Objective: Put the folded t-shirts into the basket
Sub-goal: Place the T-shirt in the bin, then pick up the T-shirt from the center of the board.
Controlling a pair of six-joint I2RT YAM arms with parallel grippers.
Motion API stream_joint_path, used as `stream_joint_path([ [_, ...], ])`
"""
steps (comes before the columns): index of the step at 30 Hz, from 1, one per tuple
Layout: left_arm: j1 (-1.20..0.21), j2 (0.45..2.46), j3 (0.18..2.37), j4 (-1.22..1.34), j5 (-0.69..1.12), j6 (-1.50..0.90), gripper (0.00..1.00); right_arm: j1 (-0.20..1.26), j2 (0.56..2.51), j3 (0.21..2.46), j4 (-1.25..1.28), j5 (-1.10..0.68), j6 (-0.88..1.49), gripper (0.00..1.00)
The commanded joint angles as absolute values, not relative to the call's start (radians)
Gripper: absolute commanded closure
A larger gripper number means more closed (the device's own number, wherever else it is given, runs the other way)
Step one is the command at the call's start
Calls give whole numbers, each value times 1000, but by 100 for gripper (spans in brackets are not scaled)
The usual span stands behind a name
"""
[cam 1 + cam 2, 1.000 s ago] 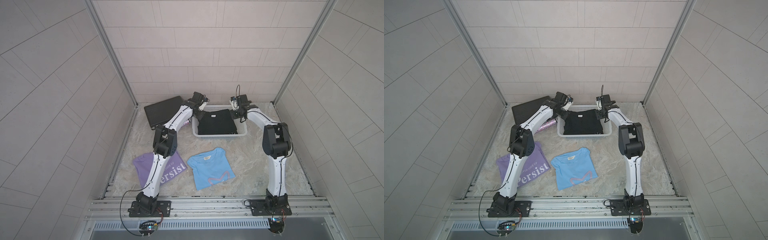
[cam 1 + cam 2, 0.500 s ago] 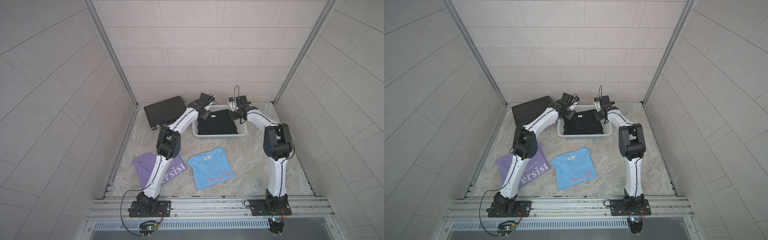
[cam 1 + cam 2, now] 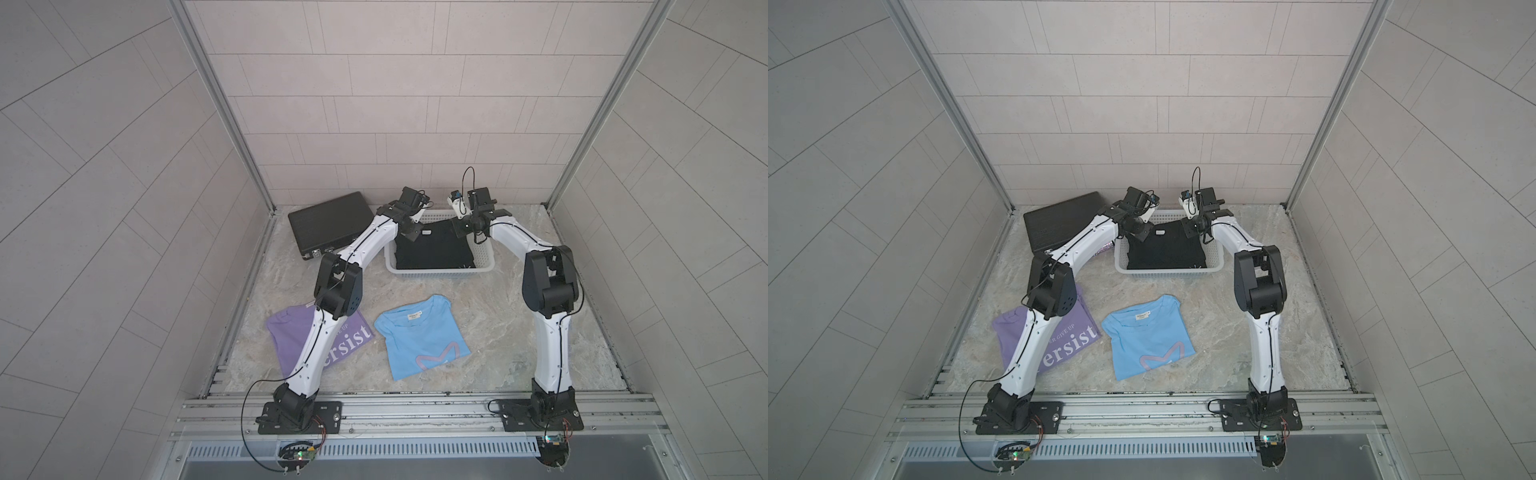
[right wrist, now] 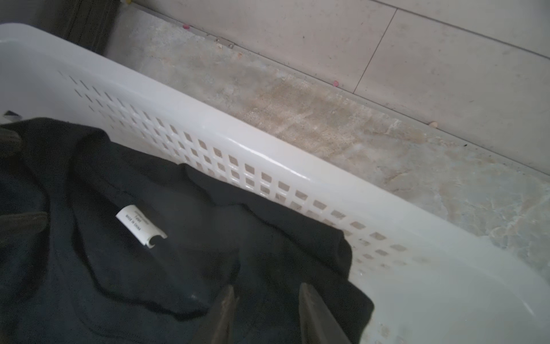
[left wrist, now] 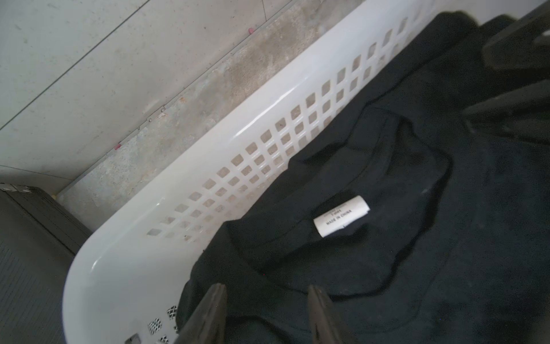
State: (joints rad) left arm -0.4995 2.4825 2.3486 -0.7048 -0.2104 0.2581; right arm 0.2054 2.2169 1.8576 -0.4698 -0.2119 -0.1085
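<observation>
Since a second ago, our left arm has swung inward from the basket's side rim toward the middle of its far end, while our right arm has also shifted a little inward. In both top views the plain black folded t-shirt [image 3: 434,249] [image 3: 1165,251] lies inside the white perforated plastic basket [image 3: 440,272] [image 3: 1167,274], with the left gripper [image 3: 413,232] and the right gripper [image 3: 461,228] low over its far end. The light blue folded t-shirt with a pale M print [image 3: 419,336] and the lilac "Persist" t-shirt [image 3: 284,332] lie on the marbled floor nearer our bases, the lilac one partly under our left arm. A black ribbed briefcase [image 3: 328,220] sits just beside the basket. From the left wrist, we see the left gripper [image 5: 265,289] spread apart, nothing between its fingers, over the black cloth near its white neck label [image 5: 340,219]. From the right wrist, the right gripper [image 4: 267,287] is likewise spread above the shirt, beside the basket's far wall [image 4: 268,155].
</observation>
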Motion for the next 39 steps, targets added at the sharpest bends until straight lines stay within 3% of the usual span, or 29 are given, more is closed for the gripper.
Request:
stream_joint_path([
  [1,-494,2566,2399,-754,-255,250,52,209,2272,1899,-528,-164,-89,60],
  [12,-494,2617,2457,-779,-280,305,47,210,2318,1988,-641,-44,-94,60],
  [23,-496,2397,2427,-823,-125,262,32,210,2085,1937,-690,-270,-124,54],
  [34,-495,2036,2075,-899,9,284,27,225,1753,1656,-788,-481,-256,45],
  [39,-495,1804,1776,-900,76,304,24,265,1604,1479,-837,-547,-332,42],
])
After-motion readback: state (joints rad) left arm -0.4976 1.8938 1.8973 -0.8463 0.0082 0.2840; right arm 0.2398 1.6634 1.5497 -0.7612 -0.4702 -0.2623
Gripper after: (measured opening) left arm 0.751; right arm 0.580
